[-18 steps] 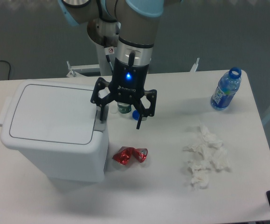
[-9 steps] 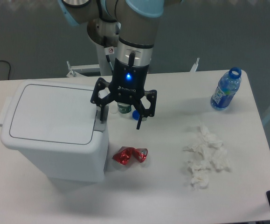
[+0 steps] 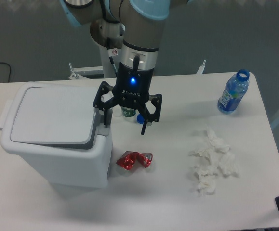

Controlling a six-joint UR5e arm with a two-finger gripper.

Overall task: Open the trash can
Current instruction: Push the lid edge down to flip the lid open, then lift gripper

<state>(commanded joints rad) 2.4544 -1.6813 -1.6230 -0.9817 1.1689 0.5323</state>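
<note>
One trash can [image 3: 57, 154], lid [image 3: 50, 115] raised slightly, contents hidden.

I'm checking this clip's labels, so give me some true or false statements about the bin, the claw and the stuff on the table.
1. The large white plastic trash can's lid is lifted, showing a dark gap. True.
2. The black two-finger claw grips the crumpled red wrapper. False: the wrapper lies on the table, untouched.
3. The blue plastic bottle stands uncapped. True.
4. The crumpled white tissues lie inside the can. False: they lie on the table.
</note>
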